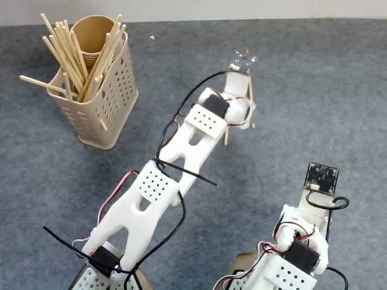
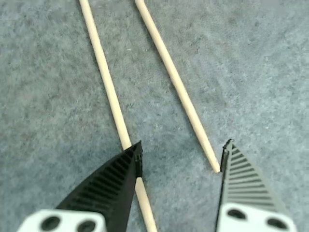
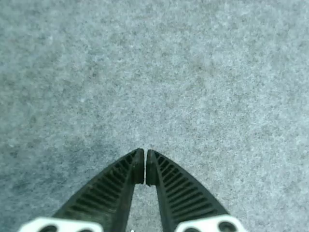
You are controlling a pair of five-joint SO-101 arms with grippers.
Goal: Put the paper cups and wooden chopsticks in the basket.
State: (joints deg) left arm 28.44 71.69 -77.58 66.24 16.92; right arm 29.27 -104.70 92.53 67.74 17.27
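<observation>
In the perforated basket [image 1: 115, 103], stacked paper cups [image 1: 92, 35] amid many wooden chopsticks [image 1: 68, 51]

No readable text or signs.

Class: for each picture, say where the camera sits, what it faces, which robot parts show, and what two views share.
High view: fixed overhead, looking down at basket, left arm, right arm, carpet.
Left wrist view: on the left arm, facing two loose chopsticks by its open left claw.
Right wrist view: on the right arm, facing carpet past its shut right claw.
Shared: high and left wrist views both show those chopsticks.
</observation>
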